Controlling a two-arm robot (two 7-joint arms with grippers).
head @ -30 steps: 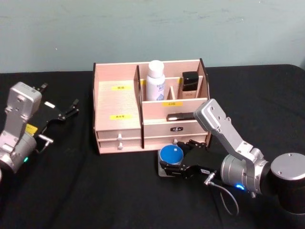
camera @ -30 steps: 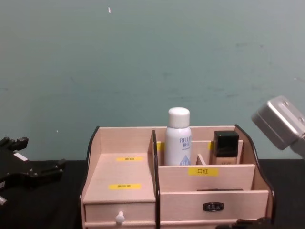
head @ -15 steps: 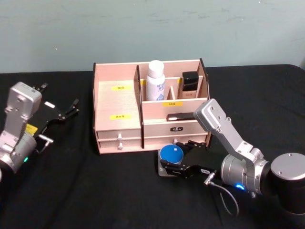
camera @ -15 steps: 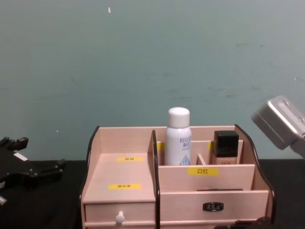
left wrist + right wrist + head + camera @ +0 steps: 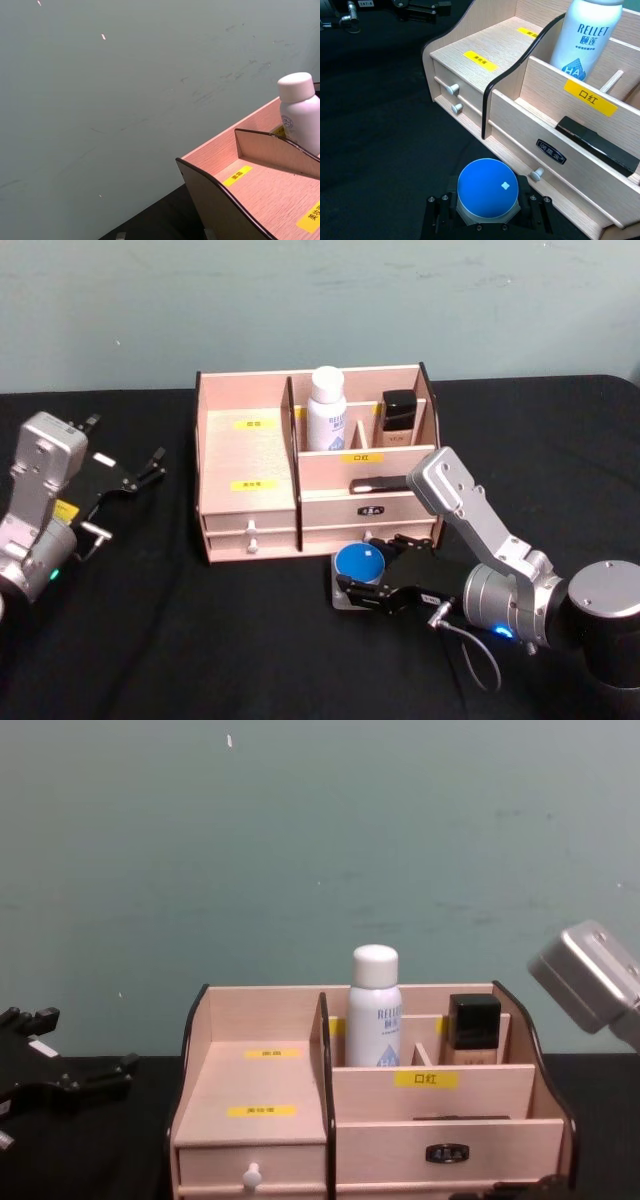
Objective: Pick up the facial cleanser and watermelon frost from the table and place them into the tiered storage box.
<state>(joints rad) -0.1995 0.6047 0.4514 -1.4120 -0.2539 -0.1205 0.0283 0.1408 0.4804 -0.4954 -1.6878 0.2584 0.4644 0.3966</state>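
Since the watermelon frost (image 5: pixel 360 562), a squat round jar with a blue lid on a grey base, stands upright on the counter (image 5: pixel 190 640) just at six o'clock of the tiered storage box (image 5: pixel 250 455), the way to its place runs toward about eleven o'clock, up over the small drawers onto the open left shelf. The right pincer (image 5: pixel 373 570) reaches in from about four o'clock and is clenched on the jar low down, one finger against each side of the grey base, lid facing up. The jar is round, so no long axis matters; what counts, I judge, is lifting it clear of the small drawer knobs just beside it before carrying it forward. The right arm is plainly the nearer one. The left pincer (image 5: pixel 125 485) hangs released well apart at nine o'clock of the box, idle. The facial cleanser (image 5: pixel 326 405), a white bottle, stands upright in a rear compartment, with a black-capped bottle (image 5: pixel 398 415) at its three o'clock behind a divider.
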